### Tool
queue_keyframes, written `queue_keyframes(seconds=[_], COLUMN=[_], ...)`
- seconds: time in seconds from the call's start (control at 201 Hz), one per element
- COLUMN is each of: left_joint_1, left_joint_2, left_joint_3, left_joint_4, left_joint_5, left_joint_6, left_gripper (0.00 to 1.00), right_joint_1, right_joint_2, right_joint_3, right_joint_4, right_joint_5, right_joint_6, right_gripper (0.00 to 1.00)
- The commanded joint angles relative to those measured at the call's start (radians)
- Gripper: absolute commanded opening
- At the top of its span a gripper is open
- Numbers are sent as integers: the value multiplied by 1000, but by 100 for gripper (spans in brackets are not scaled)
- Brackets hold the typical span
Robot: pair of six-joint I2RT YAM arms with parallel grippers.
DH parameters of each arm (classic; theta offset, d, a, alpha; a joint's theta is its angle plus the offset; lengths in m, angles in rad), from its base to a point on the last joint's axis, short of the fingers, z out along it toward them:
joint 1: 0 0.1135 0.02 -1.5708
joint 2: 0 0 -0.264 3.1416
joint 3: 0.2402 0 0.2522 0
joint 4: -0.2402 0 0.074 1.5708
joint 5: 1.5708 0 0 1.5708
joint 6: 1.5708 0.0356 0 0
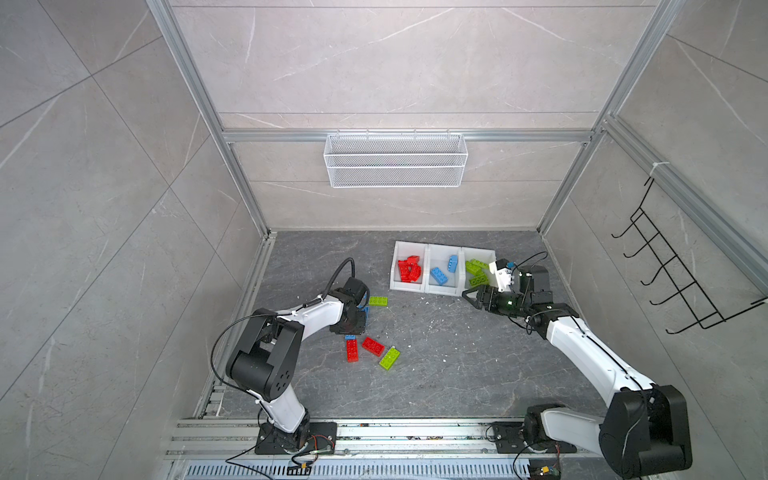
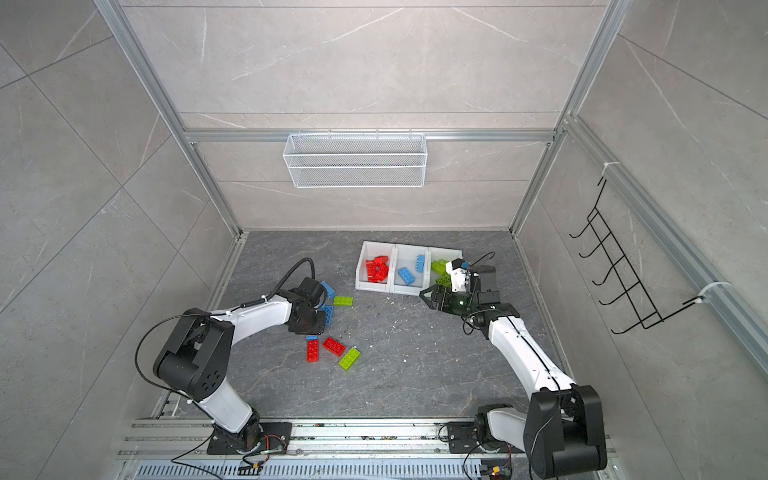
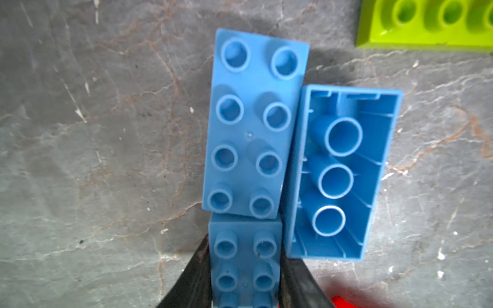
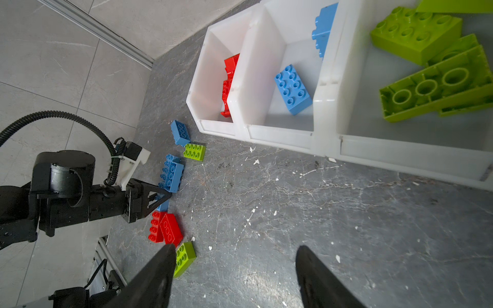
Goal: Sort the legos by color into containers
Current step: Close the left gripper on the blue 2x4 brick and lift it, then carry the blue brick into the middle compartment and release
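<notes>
Reaching down, the left gripper [image 3: 244, 249] pinches a blue brick [image 3: 245, 269]; the right gripper [image 4: 236, 248] hovers spread before the containers [image 4: 280, 133].

The blue brick [image 3: 245, 256] and its neighbours were smooth, faintly glossy moulded plastic. The surface [image 3: 106, 160] looked like matt grey veined stone, flecked with white chips. The bins [image 4: 280, 136] were milky white plastic. The basket [image 1: 395, 176], upper middle in both top views, was white wire mesh.

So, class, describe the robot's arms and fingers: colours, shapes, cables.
The left arm and right arm have white shells and black joints, with thin black cables. A ribbed black hose runs to the left wrist. The fingers are black and tapering.
</notes>
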State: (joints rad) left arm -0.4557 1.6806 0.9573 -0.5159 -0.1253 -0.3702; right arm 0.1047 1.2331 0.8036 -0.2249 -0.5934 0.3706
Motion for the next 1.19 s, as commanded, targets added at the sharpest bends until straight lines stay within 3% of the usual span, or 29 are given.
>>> queue_keyframes(seconds=[0.0,0.413,0.582,0.846,1.055,1.189], left_joint_1=[0,0,-18,-201,-270,-286], left_joint_2=[-16,-140,-127,123,405,525], left_joint_3=[30,130,299,750,1096,1196], left_joint_4=[-35,-121,-127,-140,-150,-57], left_joint_5=[-21,-76,54,78,123,152], left_joint_6=[5,18,38,66,136,178], left_gripper=[33,20,19,18,16,17], right_joint_1=[4,2,3,3,3,3], right_joint_2=[-14,-83,-120,-225,-313,-362], right_joint_3=[-4,-17,-26,-82,-110,-121], right_joint_4=[-29,-82,-91,-101,-139,-144], right_joint_5=[19,70,66,26,-30,-67], right_joint_6=[-25,-55,-44,-9,18,47], right_gripper=[73,73,73,73,73,73])
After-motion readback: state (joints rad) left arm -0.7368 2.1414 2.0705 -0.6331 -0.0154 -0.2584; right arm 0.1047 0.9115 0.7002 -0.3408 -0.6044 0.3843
